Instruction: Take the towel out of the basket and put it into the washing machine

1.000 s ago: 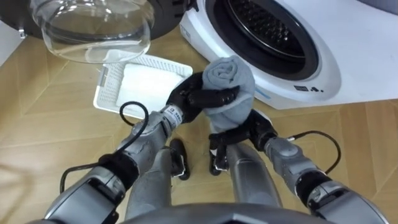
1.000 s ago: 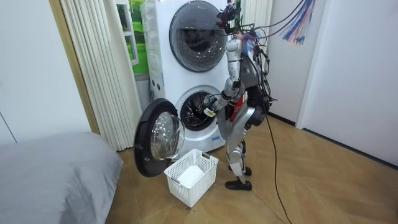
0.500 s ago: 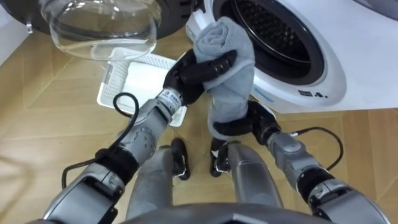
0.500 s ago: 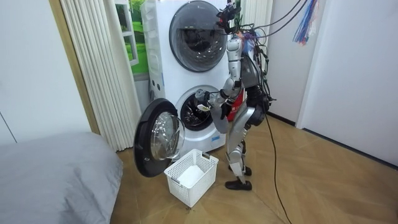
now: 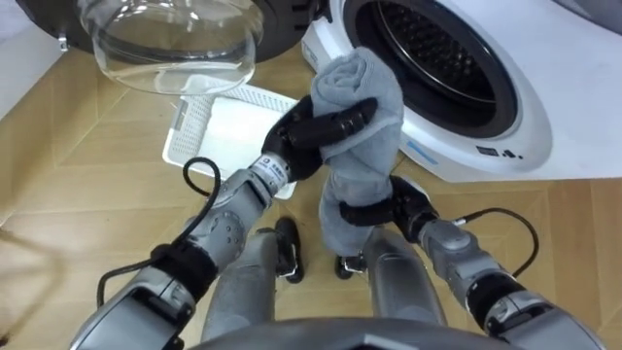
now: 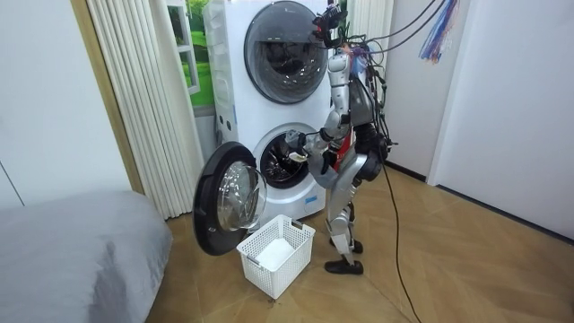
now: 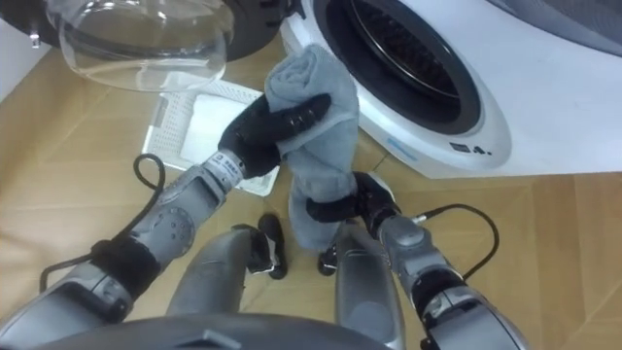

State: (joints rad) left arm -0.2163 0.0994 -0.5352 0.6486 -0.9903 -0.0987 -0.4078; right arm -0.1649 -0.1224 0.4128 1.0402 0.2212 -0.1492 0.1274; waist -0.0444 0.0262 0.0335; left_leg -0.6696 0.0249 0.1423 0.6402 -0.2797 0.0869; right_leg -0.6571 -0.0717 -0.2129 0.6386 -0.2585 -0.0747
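Fingers [image 5: 348,119] of left hand [image 5: 309,138]: in the left eye view they are dark and curled tight round the upper part of the grey towel [image 5: 362,83], just under its rolled top.
Right hand [image 5: 377,208]: in the same view its fingers wrap the towel's lower part like a band, low and close to the robot's body.
Towel position: it is held upright between the two hands, with its top level with the lip of the washing machine [image 5: 520,122]. It looks to be in front of the opening, not yet through it. A loose end hangs below the right hand.
Drum [image 5: 428,49]: dark and perforated, with its mouth wide open just beside the towel.
Door [image 5: 170,44]: the glass bowl is swung out to the robot's left, above a white basket [image 5: 219,126] on the wooden floor [image 5: 78,165].
Right eye view: shows the same hold, with both hands clamped on the towel and its top at the edge of the opening.
Room view: the robot stands upright, close against the lower machine of a stacked pair, with both arms forward at the height of the opening. The door hangs open towards the room view's left, and the basket sits on the floor beside it. A bed [image 6: 72,260] fills the near corner.
Done, by my reading: the towel is in hand and at the mouth.
Left to do: push it into the drum, let go, and draw both hands clear.
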